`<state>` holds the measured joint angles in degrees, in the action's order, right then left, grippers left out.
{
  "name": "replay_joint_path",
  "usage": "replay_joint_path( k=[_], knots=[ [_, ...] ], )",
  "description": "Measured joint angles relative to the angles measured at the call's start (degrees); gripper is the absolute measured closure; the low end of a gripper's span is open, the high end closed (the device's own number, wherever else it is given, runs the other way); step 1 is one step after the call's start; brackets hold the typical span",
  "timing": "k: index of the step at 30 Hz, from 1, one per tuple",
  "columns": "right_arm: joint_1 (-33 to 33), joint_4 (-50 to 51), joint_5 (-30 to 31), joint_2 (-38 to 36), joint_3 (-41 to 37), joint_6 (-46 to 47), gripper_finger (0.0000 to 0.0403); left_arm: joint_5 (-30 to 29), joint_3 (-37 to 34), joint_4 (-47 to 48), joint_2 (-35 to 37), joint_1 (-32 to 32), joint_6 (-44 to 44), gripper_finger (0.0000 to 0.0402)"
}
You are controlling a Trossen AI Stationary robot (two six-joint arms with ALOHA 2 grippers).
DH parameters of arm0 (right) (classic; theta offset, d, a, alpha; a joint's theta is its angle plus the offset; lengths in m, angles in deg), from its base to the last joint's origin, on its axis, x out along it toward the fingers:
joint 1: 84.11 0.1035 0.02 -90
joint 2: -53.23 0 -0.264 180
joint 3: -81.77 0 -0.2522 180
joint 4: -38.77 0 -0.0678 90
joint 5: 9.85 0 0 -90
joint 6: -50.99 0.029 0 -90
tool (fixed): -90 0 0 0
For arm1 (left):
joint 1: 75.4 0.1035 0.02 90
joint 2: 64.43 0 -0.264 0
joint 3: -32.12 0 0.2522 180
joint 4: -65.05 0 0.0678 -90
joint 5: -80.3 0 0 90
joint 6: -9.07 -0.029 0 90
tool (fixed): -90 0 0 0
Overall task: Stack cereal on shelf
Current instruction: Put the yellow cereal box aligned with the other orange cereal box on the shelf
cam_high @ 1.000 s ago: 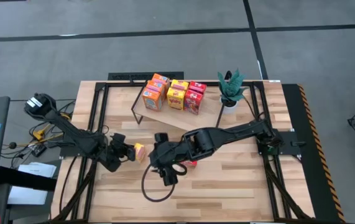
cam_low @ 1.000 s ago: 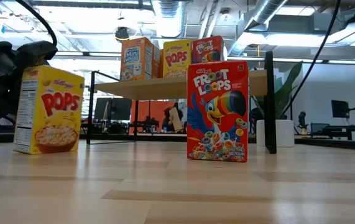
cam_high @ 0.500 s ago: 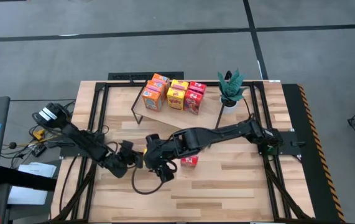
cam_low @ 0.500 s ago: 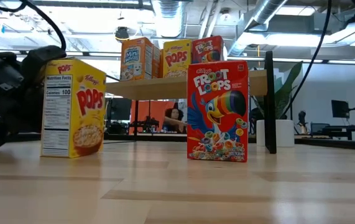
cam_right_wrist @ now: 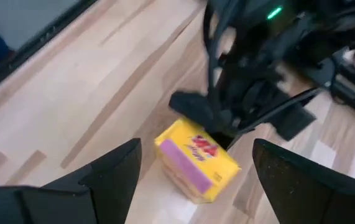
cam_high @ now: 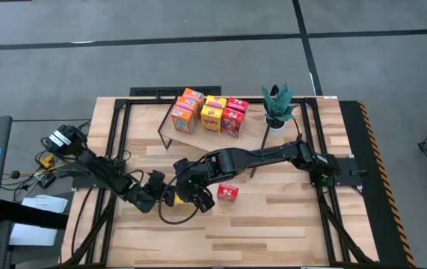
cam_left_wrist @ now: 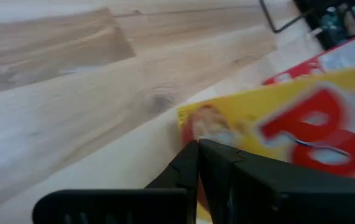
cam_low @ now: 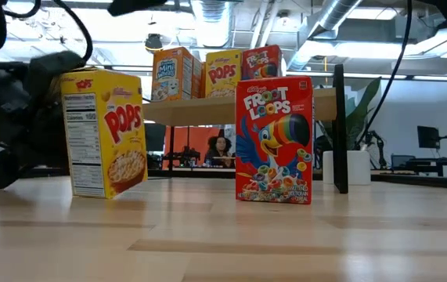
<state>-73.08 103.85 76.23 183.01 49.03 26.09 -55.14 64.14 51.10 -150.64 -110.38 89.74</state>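
A yellow Pops cereal box (cam_low: 106, 133) stands upright on the table, left of a red Froot Loops box (cam_low: 274, 141). My left gripper (cam_high: 155, 196) is shut, with its fingertips at the yellow box (cam_high: 170, 196). My right gripper (cam_high: 192, 196) hovers open above that box. In the right wrist view its fingers stand on either side of the box (cam_right_wrist: 196, 158) without touching it. The red box (cam_high: 228, 193) stands just to the right. The shelf (cam_high: 213, 140) at the far middle carries several cereal boxes (cam_high: 209, 112). My left gripper presses its shut fingertips (cam_left_wrist: 197, 152) against a printed yellow face of the Pops box near its edge (cam_left_wrist: 193, 121). It comes nearly level from the table's left side. The box stands upright with its bottom on the table.
A potted plant (cam_high: 277, 104) stands at the shelf's right end. Black frame rails (cam_high: 116, 149) run along the table's left and right sides. A black shelf leg (cam_low: 338, 129) stands right of the red box. Bare wood lies along the near edge (cam_high: 273, 232).
My left gripper has moved toward the table's right and near edges, still shut, and has pushed the yellow box along the table. The box has slid closer to the red box and turned, so its narrow side panel shows more. My right gripper has come down and leftward over it.
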Motion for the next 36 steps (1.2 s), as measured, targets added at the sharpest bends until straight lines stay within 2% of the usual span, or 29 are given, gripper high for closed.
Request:
replay_joint_path(
  k=[9, 12, 16, 22, 25, 30, 36],
  knots=[
    [-0.7, -0.1, 0.2, -0.1, 0.0, -1.0, 0.0067, -2.5, 0.0, -0.2, 5.0, 0.0, -5.8, 0.0392],
    [-1.0, 0.7, 0.0, -0.1, 0.0, -1.1, 0.0069, -2.4, 0.0, 0.4, 6.5, 0.0, -7.6, 0.0362],
    [-1.1, 1.1, -0.9, -0.1, 0.0, -4.5, 0.0067, -0.8, 0.0, 0.5, 7.6, 0.0, -9.5, 0.0297],
    [-2.1, 0.1, -2.4, -0.1, 0.0, -6.9, 0.0062, 0.6, 0.0, 4.3, 7.6, 0.0, -5.0, 0.0195],
    [-3.1, 0.9, -3.7, -0.1, 0.0, -8.6, 0.0066, 0.7, 0.0, 5.8, 7.6, 0.0, -3.3, 0.0159],
    [-4.1, 1.4, -5.2, -0.1, 0.0, -13.1, 0.007, 0.7, 0.0, 6.5, 7.6, 0.7, -3.2, 0.0129],
    [-4.8, 0.3, -7.6, 1.7, 0.2, -13.1, 0.0071, 0.8, 0.0, 6.5, 7.6, 1.9, -3.2, 0.0127]
  ],
)
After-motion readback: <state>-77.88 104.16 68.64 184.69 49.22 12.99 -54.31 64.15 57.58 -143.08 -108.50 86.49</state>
